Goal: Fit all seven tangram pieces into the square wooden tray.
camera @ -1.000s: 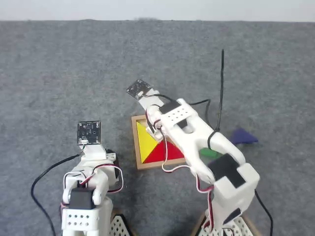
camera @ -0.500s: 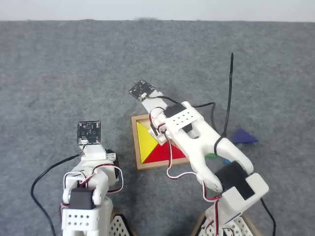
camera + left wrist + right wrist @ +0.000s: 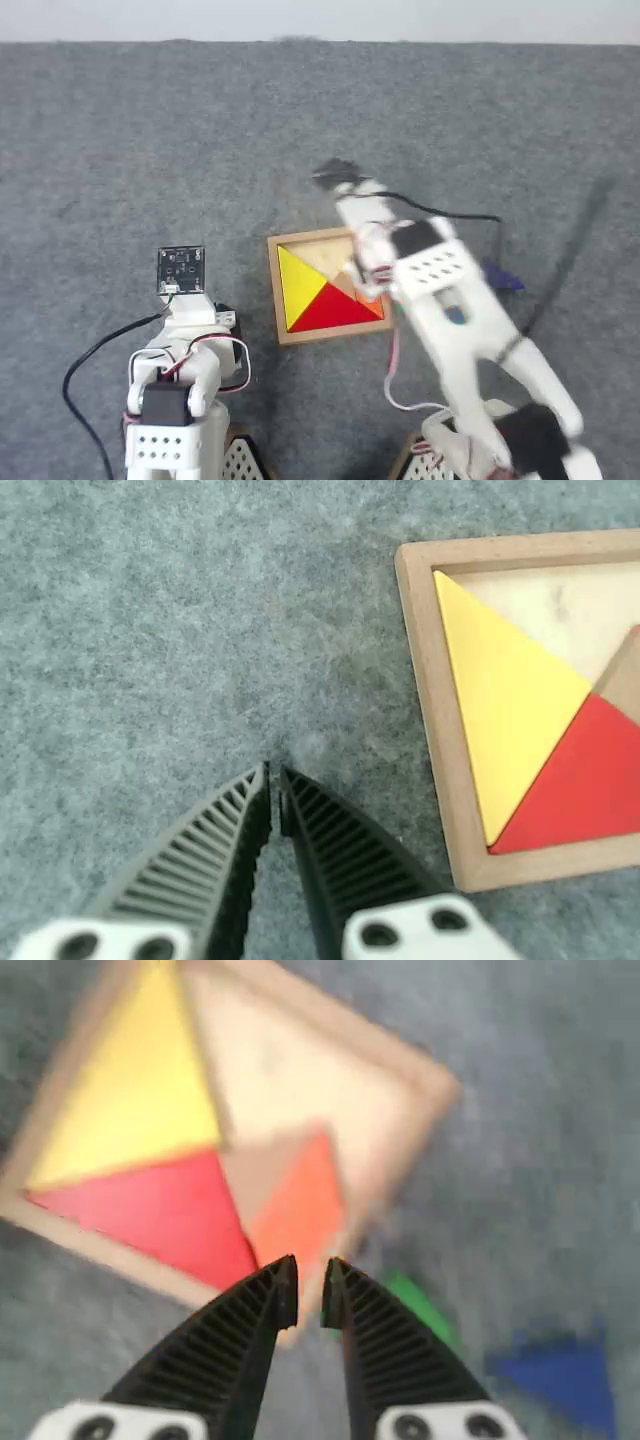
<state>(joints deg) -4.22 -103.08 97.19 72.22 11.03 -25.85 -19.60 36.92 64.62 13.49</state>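
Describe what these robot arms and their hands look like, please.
The left arm and right arm are white blocky plastic with black motor sections, black cables and thin red-and-white wires. The left hand and right hand have black, ribbed, tapering fingers.

Work surface: a grey covering with a coarse, fibrous texture (carpet-like nap) lies flat across the whole work area, from the near edge to the far edge. Background: a pale band, plain and uniform, runs along the far edge across the full width of the high view.
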